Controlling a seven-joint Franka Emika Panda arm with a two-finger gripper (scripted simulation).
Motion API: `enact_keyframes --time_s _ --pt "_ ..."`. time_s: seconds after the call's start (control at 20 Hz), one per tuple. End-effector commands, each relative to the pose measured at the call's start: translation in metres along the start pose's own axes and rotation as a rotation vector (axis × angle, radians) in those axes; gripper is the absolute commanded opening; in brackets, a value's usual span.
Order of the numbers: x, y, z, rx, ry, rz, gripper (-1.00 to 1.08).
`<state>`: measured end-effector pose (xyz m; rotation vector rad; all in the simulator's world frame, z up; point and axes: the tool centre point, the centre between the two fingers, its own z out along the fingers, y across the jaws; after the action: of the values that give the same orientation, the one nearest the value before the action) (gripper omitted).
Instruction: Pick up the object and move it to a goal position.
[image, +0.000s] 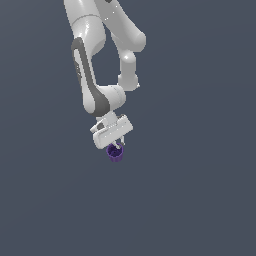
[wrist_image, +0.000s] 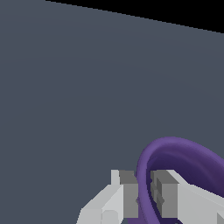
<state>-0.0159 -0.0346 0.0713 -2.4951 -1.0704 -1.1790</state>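
So the white arm (image: 92, 75) hangs down over the plain grey surface (image: 200, 200) with its claw (image: 117, 145) clamped onto the little purple cup (image: 115, 153). The wrist view shows it best: one finger (wrist_image: 127, 194) sits outside the rim, the other inside, pinching the cup wall (wrist_image: 146, 183) between them. The cup sits right under the claw, hollow top facing up.

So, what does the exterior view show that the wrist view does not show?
Only the exterior view shows the whole white arm reaching down over a plain grey surface, and the purple cup entire. Only the wrist view shows one finger outside the cup's wall and the other inside it, close up. Both views show the gripper closed on the cup's rim.
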Motion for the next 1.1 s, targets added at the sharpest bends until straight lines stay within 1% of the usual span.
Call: enact_keyframes --time_s 0.0,0.25,0.75,1.05 --pt "0.004 -0.007 -0.001 0.0 0.001 -0.001 -1.0" --pt "0.014 -0.03 -0.005 0.0 -0.001 -0.002 -1.0" --pt "0.043 -0.093 -0.014 0.0 -0.002 -0.002 -1.0" --pt "0.055 -0.115 -0.016 0.0 -0.001 -0.001 -1.0"
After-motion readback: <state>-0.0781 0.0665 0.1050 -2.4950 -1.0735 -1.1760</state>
